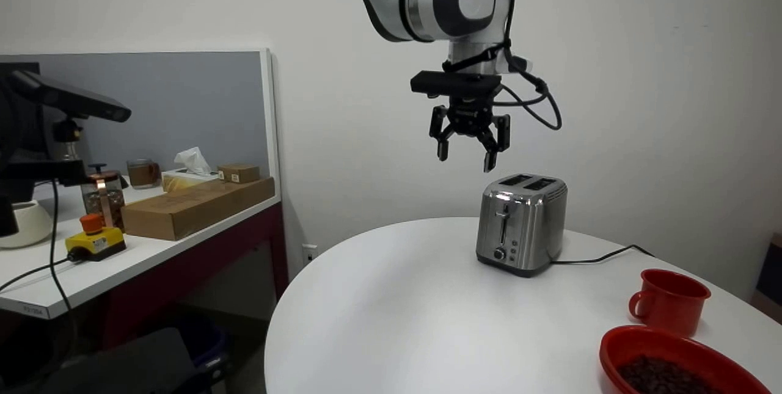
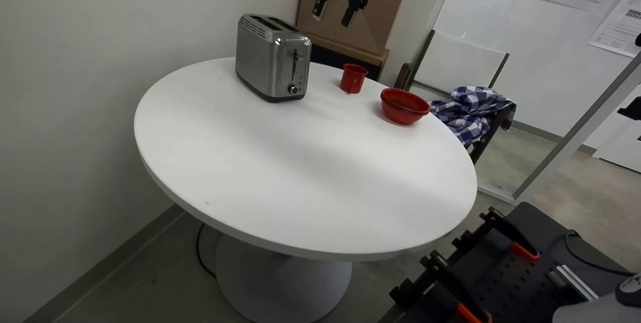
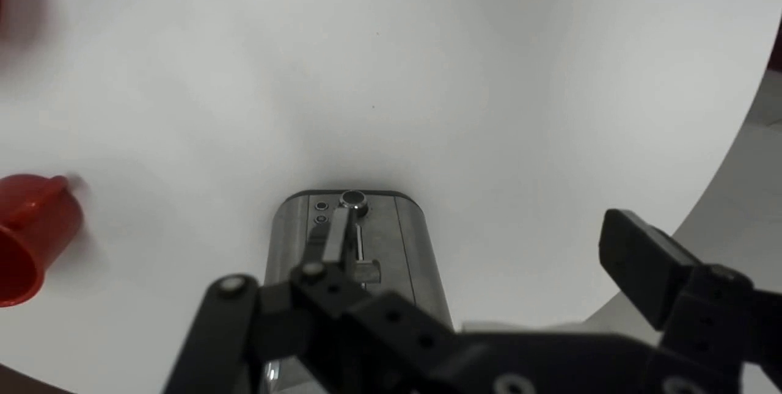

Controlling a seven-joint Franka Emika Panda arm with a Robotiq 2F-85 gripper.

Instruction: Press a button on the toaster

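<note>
The silver two-slot toaster [image 1: 510, 223] stands upright on the white round table; it also shows in an exterior view [image 2: 260, 62] and in the wrist view [image 3: 391, 241]. Its front carries a lever [image 1: 502, 215], a round knob [image 1: 500, 253] and small round buttons [image 3: 321, 205]. My gripper [image 1: 466, 156] is open and empty in the air, above the toaster's height and apart from it; it also shows in an exterior view [image 2: 332, 16]. In the wrist view the open gripper [image 3: 482, 241] has one finger in front of the toaster's face, partly hiding the lever slot.
A red mug [image 1: 675, 302] and a red bowl [image 1: 629, 345] with dark contents stand on the table [image 1: 391, 321]. The toaster's black cord [image 1: 602, 258] runs across the table. A wall stands behind the toaster. A desk [image 1: 201, 223] with boxes stands apart from the table.
</note>
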